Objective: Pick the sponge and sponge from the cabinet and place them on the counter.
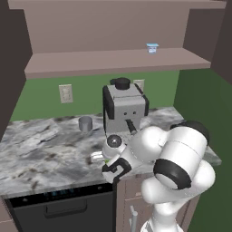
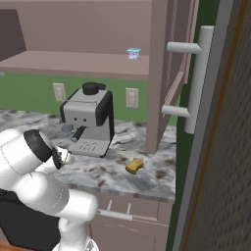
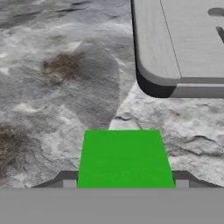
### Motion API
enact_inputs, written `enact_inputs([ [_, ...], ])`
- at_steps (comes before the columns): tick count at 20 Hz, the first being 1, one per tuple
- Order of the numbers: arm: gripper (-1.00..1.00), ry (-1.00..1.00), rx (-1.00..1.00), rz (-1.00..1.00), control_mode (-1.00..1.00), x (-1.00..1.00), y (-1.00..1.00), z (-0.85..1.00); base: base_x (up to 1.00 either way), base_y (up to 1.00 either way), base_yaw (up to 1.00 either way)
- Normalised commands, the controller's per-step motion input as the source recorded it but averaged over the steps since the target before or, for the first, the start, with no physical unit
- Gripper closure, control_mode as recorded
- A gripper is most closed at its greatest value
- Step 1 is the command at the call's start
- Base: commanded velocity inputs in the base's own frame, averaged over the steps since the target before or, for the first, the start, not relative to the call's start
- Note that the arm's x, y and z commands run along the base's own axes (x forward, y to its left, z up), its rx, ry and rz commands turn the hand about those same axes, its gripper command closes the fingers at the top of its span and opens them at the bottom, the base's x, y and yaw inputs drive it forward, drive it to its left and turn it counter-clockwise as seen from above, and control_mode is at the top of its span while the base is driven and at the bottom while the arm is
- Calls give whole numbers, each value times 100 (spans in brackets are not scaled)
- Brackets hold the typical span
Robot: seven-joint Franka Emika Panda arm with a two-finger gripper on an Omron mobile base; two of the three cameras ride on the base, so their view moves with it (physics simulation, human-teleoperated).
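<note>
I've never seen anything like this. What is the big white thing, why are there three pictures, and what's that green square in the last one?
The white thing is a robot arm in a computer-drawn kitchen. Two cameras ride behind it, one to its left, one to its right, both looking over the marble counter. The third camera sits on the arm's hand and looks down along its tool.

On the counter stand a grey coffee machine and a small grey cup. A tan-yellow sponge lies near the counter's front edge. In the open cabinet above, a small white cup with a blue rim sits on the shelf.

The green square is the green sponge, sitting between the tool's two fingers just above the counter, near the coffee machine's base.
</note>
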Motion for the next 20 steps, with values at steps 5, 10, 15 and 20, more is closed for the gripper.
enact_inputs([
  [5,100,2,0,0,-100,22,3,-32,0,0,0],
  [10,100,0,0,0,-100,7,1,-48,0,0,0],
  [15,-100,0,0,0,-100,0,0,-47,0,0,0],
  [20,-100,-1,0,0,-100,-23,-5,-8,0,0,0],
])
